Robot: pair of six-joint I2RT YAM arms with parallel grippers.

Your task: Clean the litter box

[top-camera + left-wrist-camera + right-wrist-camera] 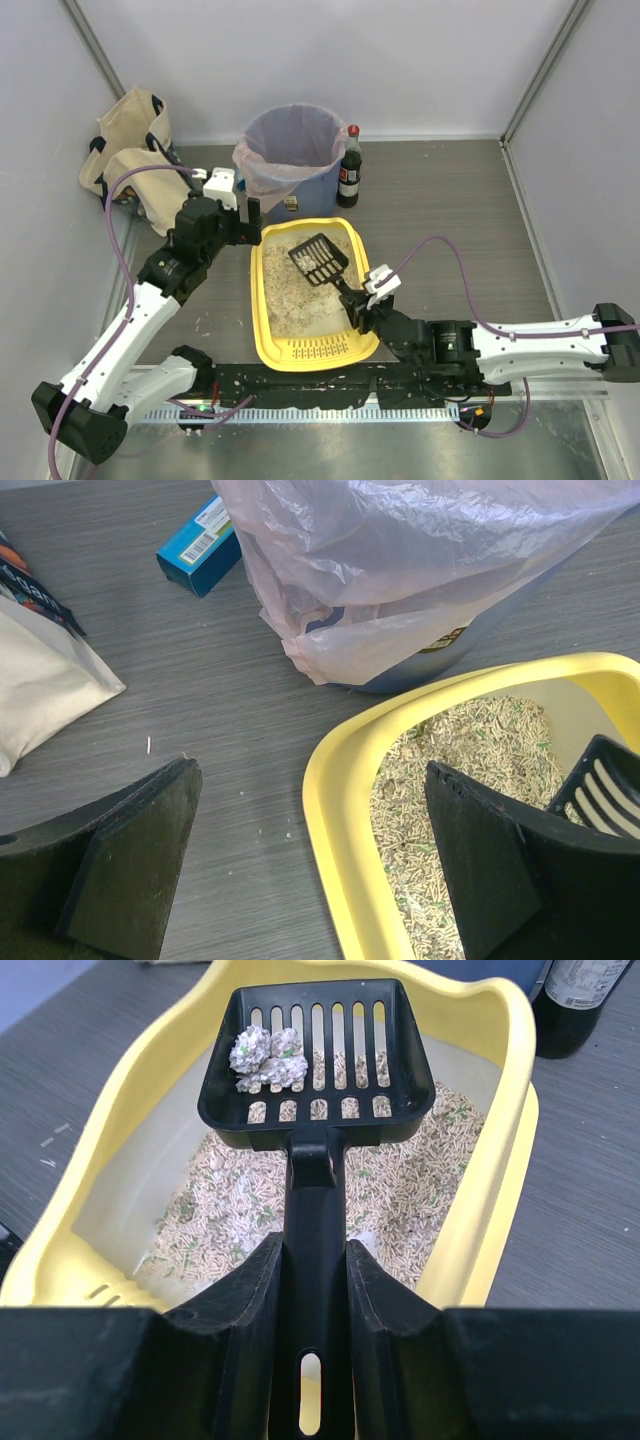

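Right wrist cam gives me the best look: the right gripper (316, 1260) is clamped snug on the handle of the black scoop (317, 1175), and a few pale clumps (265, 1058) sit in its slotted head. The handle's lower end runs out of frame between the fingers (240, 1300). They cut off the near end of the litter box (490, 1210), so I only catch a sliver of the grille. The dark bottle (585, 1000) is cropped at the top corner and I can't read the label.

Left wrist cam shows just one corner of the yellow tray. The left gripper (310, 775) has its jaws spread wide with nothing between them, straddling the rim: one finger over bare table (230, 710), the other over the granules (470, 740). The clear liner (400, 560) drapes down the blue bin (312, 192) and hides most of its label. A blue carton (200, 545) lies to the left of it.

On the top cam the box lies between the two arms, its far left corner just beside the bin, with the bottle close by. There's some small thing between bin and box that I can't make out. Open tabletop runs to the right of the box, and a tote bag (130, 150) crowds the far left corner.
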